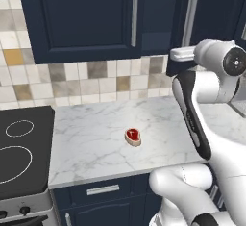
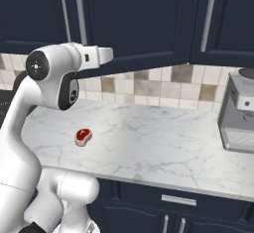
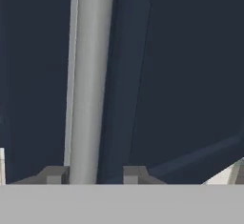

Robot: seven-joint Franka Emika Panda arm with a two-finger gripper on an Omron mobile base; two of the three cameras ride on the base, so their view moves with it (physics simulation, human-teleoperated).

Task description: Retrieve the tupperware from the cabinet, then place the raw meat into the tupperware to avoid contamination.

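Note:
The raw meat, a small red slice with a cream rim, lies on the marble counter well below the hand. My gripper is raised to the lower end of the cabinet's long silver handle. Its fingertips stand on either side of the bar, open, with a wider gap on the right side. The navy door behind the handle looks swung slightly out. The tupperware is hidden.
A black cooktop lies left of the counter. A grey appliance stands at the counter's right end. Navy drawers run below the counter edge. A tiled backsplash sits under the wall cabinets.

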